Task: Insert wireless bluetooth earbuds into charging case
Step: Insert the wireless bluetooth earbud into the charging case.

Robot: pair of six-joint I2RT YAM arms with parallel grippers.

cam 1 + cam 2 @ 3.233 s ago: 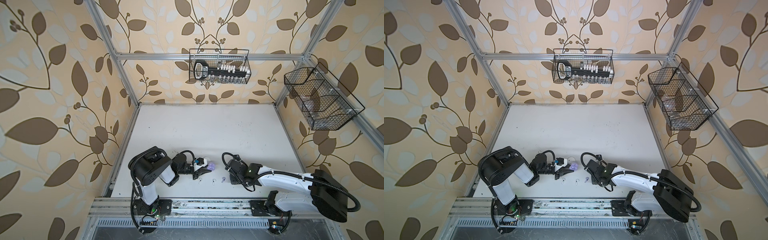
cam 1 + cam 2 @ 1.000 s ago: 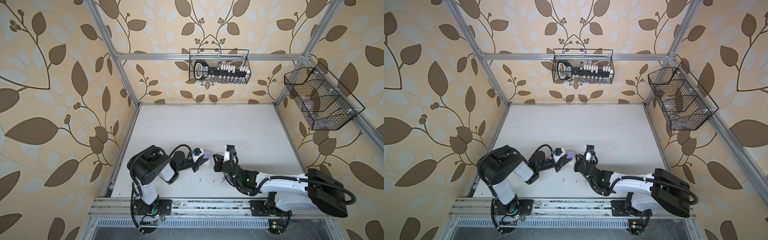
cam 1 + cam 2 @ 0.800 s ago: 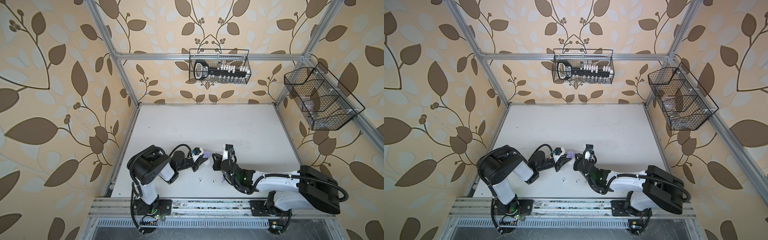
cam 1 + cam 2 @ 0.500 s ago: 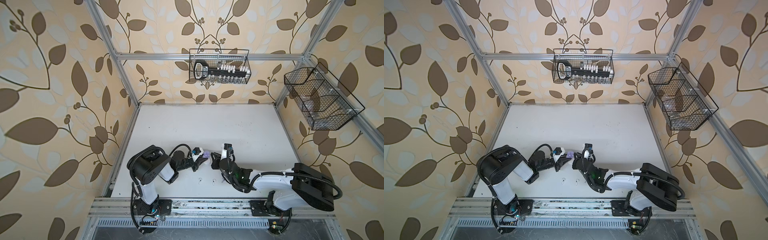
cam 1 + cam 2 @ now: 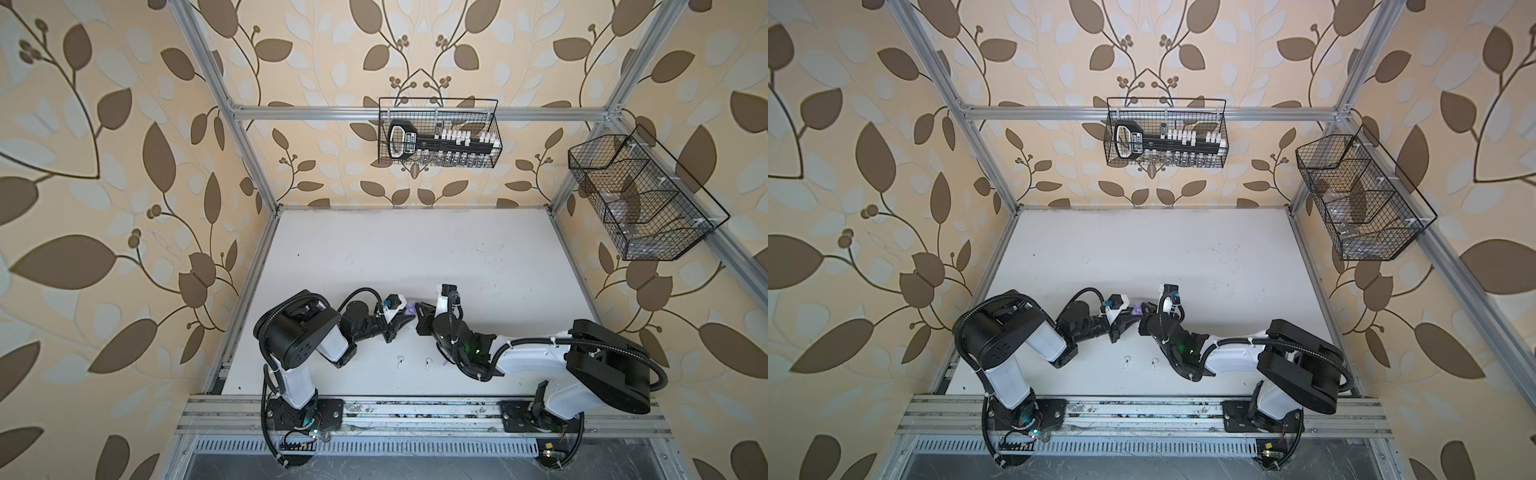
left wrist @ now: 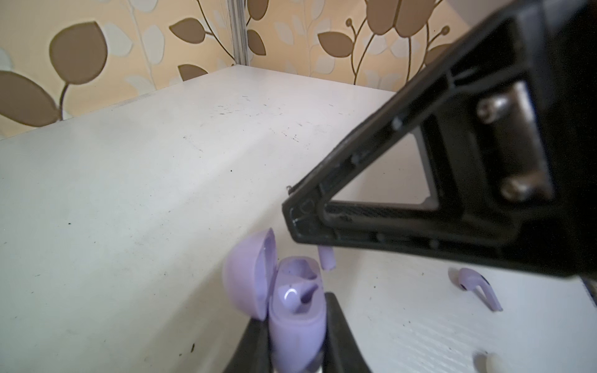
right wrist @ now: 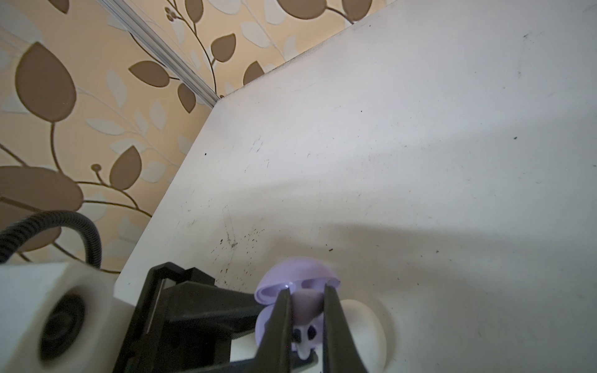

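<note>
Right at the open lavender charging case, itself pinched in the left claw, the right claw pinches a lavender earbud. Near the case, a second lavender earbud lies on the worktop.

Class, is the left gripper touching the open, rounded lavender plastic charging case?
Touching: left wrist view shows the left gripper's black fingers pressing the lavender case's sides.

Open lavender case: lid swung back, body pinched in left end effector. One lavender earbud gripped in right end effector, stem tip close by case mouth, not in. 2nd lavender earbud lies loose on table nearby. White earbud & 2nd white earbud on table near front edge, side by side, not touching. White round case on table just beside lavender case.
</note>
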